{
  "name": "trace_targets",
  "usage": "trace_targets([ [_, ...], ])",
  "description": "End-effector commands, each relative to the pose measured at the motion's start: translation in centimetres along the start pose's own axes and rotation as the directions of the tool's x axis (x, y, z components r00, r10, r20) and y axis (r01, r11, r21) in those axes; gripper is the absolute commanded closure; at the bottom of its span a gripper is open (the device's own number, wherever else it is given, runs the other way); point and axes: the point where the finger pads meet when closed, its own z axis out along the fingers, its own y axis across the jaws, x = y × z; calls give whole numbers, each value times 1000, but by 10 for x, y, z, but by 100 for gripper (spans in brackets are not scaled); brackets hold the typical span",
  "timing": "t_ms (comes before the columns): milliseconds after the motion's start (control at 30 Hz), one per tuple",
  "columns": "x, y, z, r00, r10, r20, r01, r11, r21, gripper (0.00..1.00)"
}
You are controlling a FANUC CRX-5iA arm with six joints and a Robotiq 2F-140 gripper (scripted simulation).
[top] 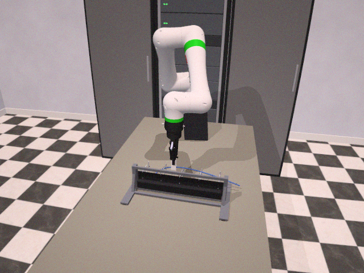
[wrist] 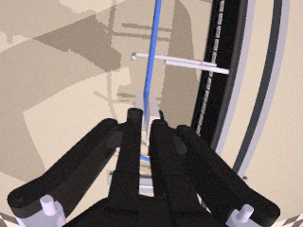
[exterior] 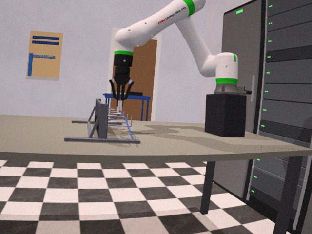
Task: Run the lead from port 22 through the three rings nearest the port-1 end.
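From left to right in the top view, the patch-panel rack (top: 134,180) (exterior: 102,121) (wrist: 244,43) stands upright on the table (top: 152,240) (exterior: 173,143), and the blue lead (top: 205,172) (exterior: 127,124) (wrist: 152,47) emerges along its robot-facing side, toward what would be the high-numbered ports. Just left of the rack's middle, the Robotiq 2F-140 gripper (top: 173,168) (exterior: 120,107) (wrist: 144,102) points straight down, its jaws all but closed, pinching the lead between pale fingertips. The lead arcs on rightward over the cable manager's rings (top: 219,173) (exterior: 131,121) (wrist: 180,59) to its free end (top: 239,185) (exterior: 132,138), low beyond the rack's port-1 end; whether it sits inside those last three rings is, at this size, hard to say. Slim and probably light, the lead seems springy enough to hold a broad curve, and may slide lengthwise in a loose pinch or rebound on release. A hold near each ring, above its front gap, should suit pressing it in; gentle force matters, since a snagged lead could drag or tip the unfastened rack.
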Motion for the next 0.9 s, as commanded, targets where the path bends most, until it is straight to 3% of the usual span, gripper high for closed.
trace_targets([
  [0,0,1,3,1000,0,0,0,1000,-1,100],
  [867,0,1,22,1000,0,0,0,1000,-1,100],
])
